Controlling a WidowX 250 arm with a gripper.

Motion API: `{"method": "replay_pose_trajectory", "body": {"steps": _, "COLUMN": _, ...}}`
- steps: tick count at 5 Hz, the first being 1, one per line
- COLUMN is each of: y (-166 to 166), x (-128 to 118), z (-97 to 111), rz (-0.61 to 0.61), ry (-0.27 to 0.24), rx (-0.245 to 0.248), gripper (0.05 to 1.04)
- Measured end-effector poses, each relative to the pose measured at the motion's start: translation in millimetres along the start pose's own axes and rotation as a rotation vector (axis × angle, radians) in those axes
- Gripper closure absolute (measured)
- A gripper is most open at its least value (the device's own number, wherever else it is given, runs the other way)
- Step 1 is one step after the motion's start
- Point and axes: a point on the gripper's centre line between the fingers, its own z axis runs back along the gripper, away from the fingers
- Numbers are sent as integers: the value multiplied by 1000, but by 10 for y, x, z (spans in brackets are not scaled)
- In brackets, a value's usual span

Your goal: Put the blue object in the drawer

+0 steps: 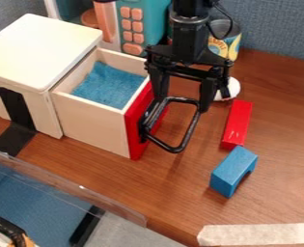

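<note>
The gripper (182, 100) hangs from the top edge over the drawer's front, its two fingers spread wide and pointing down around the upper part of the black handle (180, 146). Whether it touches the handle I cannot tell. Pulled out of the white box, the wooden drawer (93, 124) has a red front and a blue lining at its bottom. A blue arch-shaped block (234, 170) lies on the table at the lower right, apart from the gripper.
A red block (237, 124) lies just behind the blue one. Behind the arm stand a can (230, 42), a white round object (228, 89) and a teal toy microwave (141, 24). A clear panel edge (83, 189) crosses the lower left.
</note>
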Motion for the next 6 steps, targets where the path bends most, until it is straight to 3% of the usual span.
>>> {"method": "replay_pose_trajectory", "body": {"steps": 1, "y": 5, "x": -16, "z": -80, "rz": 5, "ry": 27, "rx": 5, "gripper": 84}}
{"method": "replay_pose_trajectory", "body": {"steps": 3, "y": -371, "x": -145, "z": -181, "rz": -141, "ry": 21, "rx": 57, "gripper": 84}}
{"method": "replay_pose_trajectory", "body": {"steps": 4, "y": -520, "x": -229, "z": -161, "rz": -220, "ry": -20, "rx": 86, "gripper": 84}}
{"method": "replay_pose_trajectory", "body": {"steps": 6, "y": -756, "x": -371, "z": -112, "rz": -358, "ry": -103, "rx": 69, "gripper": 84}}
